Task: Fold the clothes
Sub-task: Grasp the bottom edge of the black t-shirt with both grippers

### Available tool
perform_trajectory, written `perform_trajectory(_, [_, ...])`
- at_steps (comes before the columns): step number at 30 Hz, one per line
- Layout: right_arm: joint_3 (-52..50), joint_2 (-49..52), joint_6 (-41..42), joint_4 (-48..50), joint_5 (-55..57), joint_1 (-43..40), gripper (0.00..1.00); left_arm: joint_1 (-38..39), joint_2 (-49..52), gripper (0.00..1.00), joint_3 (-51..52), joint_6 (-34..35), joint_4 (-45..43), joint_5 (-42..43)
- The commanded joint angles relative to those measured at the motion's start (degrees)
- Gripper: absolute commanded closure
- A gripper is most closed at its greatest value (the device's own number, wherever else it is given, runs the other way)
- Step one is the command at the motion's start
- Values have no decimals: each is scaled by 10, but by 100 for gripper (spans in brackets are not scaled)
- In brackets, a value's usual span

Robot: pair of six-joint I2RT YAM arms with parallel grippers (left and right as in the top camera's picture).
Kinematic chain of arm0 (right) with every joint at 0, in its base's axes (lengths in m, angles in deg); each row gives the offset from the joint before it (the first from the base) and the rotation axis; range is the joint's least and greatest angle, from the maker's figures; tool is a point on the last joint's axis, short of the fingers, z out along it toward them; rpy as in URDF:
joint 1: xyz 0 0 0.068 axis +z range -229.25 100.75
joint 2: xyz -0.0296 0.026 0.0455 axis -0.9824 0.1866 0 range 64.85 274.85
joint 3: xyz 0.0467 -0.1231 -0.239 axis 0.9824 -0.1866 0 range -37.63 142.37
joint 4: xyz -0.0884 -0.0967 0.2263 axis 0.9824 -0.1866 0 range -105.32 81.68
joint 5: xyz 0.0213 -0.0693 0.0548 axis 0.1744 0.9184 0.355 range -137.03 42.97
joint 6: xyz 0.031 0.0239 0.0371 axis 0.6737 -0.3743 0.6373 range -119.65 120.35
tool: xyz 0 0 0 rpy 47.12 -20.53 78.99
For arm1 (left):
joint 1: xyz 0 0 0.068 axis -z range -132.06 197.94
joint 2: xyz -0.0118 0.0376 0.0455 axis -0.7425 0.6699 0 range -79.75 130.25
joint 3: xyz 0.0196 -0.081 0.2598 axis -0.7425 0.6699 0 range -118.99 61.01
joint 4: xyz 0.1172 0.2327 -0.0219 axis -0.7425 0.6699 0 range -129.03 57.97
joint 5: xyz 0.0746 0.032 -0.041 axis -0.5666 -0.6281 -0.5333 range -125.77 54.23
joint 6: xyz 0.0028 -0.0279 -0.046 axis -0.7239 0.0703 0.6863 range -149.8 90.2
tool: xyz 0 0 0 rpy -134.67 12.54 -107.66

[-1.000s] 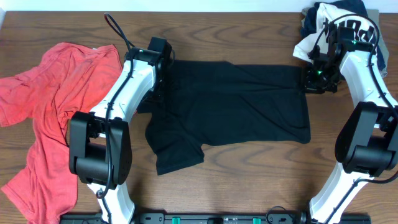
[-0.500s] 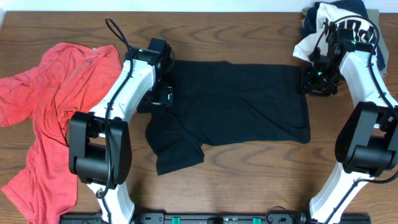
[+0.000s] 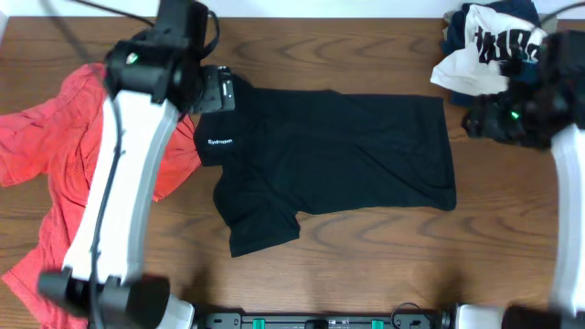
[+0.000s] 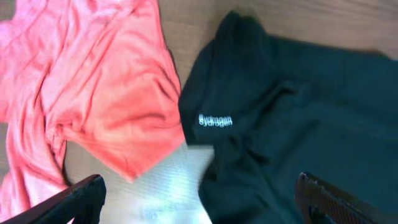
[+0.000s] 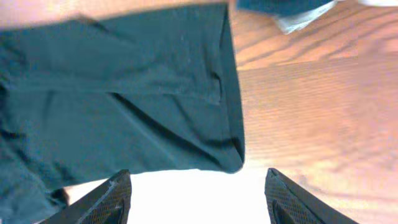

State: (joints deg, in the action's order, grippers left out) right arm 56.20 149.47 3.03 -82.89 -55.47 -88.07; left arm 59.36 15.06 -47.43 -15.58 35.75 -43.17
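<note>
Left hand (image 4: 200,198), right hand (image 5: 198,194), both agape, empty.

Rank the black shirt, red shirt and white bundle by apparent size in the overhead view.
1. Black shirt and red shirt: look alike; the left arm hides part of the red one, so no ranking.
2. White bundle: clearly smallest.

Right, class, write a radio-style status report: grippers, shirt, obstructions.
Left gripper open, empty. Right gripper open, empty. Black T-shirt spread flat on table, logo showing. Red T-shirt crumpled beside it; nothing lying on the black one.

Black T-shirt (image 3: 338,155) flat beside crumpled coral T-shirt (image 3: 55,174).
</note>
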Motion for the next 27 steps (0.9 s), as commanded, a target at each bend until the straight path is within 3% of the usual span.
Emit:
perform_trajectory(1, [-63, -55, 48, -7, 29, -1, 34, 2, -7, 2, 39, 68, 38, 8])
perform_trajectory(6, [-191, -128, 68, 26, 29, -1, 36, 11, -45, 2, 187, 75, 27, 28])
perform_trajectory(14, [-297, -139, 80, 95, 14, -1, 38, 71, -103, 3, 463, 44, -131, 184])
perform_trajectory(20, [-301, -139, 80, 113, 14, -1, 38, 127, -97, 3, 572, 89, -191, 194])
perform_trajectory(27, [-301, -139, 80, 123, 14, -1, 39, 171, -97, 4, 628, 147, -226, 194])
